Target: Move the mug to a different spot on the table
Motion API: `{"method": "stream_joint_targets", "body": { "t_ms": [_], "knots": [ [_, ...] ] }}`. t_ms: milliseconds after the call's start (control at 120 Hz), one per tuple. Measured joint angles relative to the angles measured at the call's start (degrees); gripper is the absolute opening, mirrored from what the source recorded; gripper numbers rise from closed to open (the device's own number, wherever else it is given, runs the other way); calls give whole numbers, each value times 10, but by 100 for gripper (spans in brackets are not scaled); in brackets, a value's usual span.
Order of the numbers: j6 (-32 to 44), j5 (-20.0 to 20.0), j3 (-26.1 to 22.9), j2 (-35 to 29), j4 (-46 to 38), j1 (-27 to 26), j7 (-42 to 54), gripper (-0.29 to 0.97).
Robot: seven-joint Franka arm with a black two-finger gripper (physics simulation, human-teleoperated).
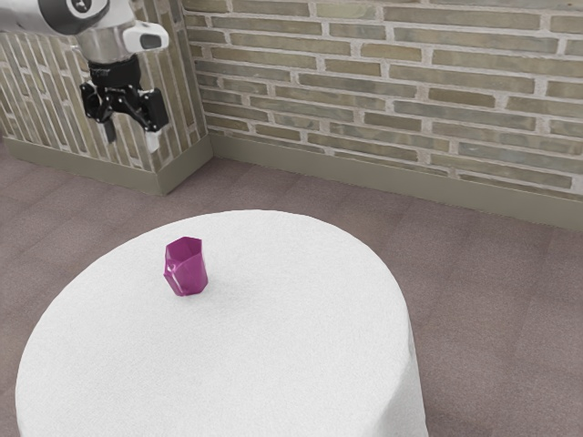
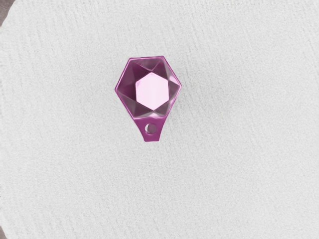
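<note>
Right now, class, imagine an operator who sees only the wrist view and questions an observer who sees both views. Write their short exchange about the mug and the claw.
Operator: I see the mug from above. Where is the claw?
Observer: The claw hangs high above the mug, at the exterior view's upper left.
Operator: Is it open or shut?
Observer: Open, with nothing between its fingers. The mug stands alone on the round table.

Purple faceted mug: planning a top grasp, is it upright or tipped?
Upright: the purple faceted mug stands on its base; the wrist view looks into it.
</note>
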Motion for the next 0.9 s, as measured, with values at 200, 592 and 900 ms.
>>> {"method": "stream_joint_targets", "body": {
  "t_ms": [200, 592, 900],
  "knots": [
    [26, -3, -13, -6, -2, 10, 4, 67],
    [119, 9, 48, -167, -298, 8, -7, 67],
    [320, 14, 77, -128, -428, 6, 0, 67]
  ]
}}
